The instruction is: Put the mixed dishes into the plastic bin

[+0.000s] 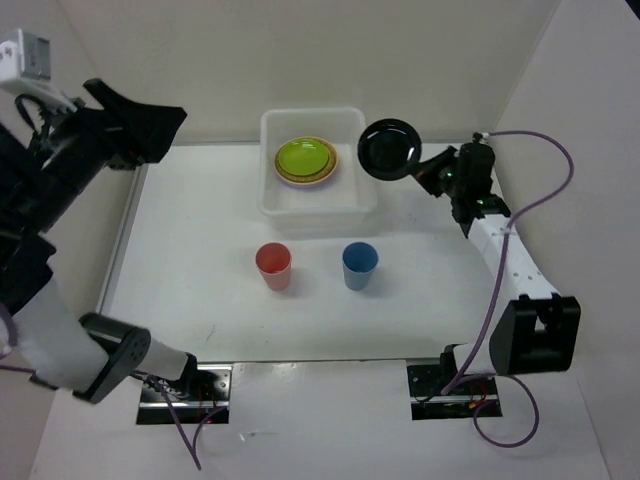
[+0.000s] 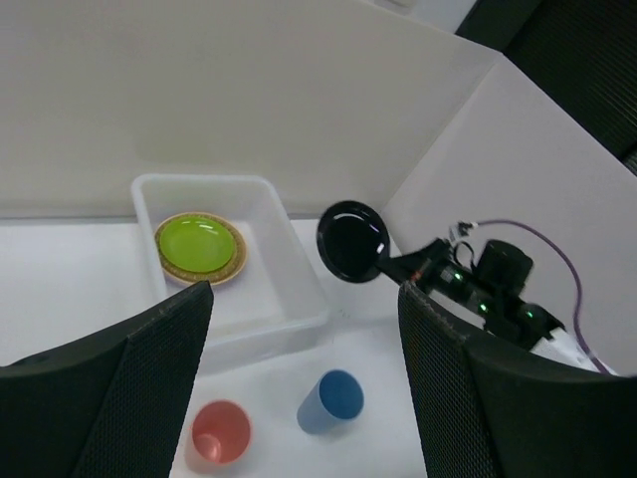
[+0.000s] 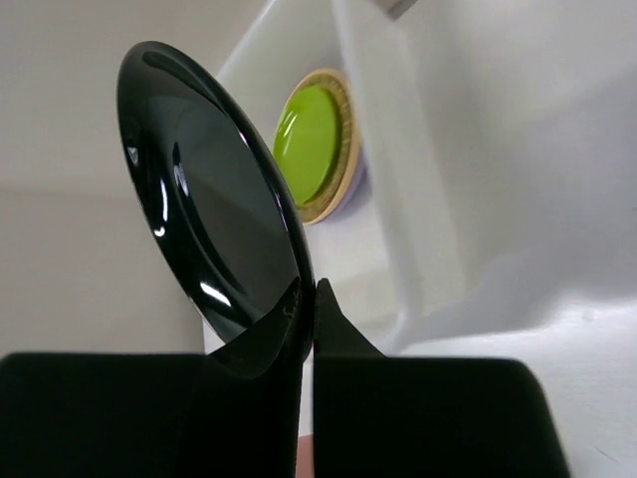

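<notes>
My right gripper [image 1: 423, 166] is shut on the rim of the glossy black plate [image 1: 389, 150] and holds it in the air just right of the plastic bin [image 1: 268, 200]; the plate also shows in the right wrist view [image 3: 204, 209] and the left wrist view [image 2: 352, 242]. In the bin lies a lime green plate [image 1: 305, 157] on a tan wicker-look plate [image 1: 327, 176], with a lilac edge [image 3: 358, 185] beneath. The coral-red cup [image 1: 273, 266] and the blue cup [image 1: 360, 265] stand on the table in front of the bin. My left gripper [image 2: 304, 388] is open and empty, raised high at the far left.
White walls enclose the table at the back and both sides. The right arm's purple cable [image 1: 560, 160] loops by the right wall. The bin stands against the back wall.
</notes>
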Action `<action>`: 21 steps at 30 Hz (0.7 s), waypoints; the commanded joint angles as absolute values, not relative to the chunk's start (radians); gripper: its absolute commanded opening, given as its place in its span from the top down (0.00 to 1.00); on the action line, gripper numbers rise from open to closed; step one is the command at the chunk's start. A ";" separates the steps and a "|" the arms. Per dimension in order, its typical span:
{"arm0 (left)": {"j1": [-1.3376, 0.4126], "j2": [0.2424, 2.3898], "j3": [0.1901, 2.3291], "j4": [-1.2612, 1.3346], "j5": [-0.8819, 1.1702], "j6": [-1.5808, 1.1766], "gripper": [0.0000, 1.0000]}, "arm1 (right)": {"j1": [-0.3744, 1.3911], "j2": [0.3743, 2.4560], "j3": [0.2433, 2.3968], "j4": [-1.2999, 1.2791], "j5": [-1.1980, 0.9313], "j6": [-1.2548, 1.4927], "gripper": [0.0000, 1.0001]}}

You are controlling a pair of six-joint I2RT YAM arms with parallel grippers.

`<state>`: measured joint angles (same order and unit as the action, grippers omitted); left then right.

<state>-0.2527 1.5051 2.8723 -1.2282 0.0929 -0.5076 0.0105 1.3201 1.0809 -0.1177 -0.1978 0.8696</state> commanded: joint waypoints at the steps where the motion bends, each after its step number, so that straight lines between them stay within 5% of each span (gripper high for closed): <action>1: -0.249 1.334 2.670 -1.121 0.015 -0.450 0.18 | 0.124 1.455 1.207 -0.042 -0.204 0.862 1.00; 5: -0.249 0.859 1.750 -0.687 0.046 -0.549 0.18 | 0.242 1.655 1.351 -0.023 -0.213 0.862 1.00; 6: -0.249 0.806 1.656 -0.626 0.046 -0.576 0.18 | 0.270 1.722 1.376 -0.023 -0.201 0.862 1.00; 21: -0.258 0.643 1.016 -0.672 0.144 -0.650 0.18 | 0.376 2.302 1.998 -0.244 -0.147 0.804 1.00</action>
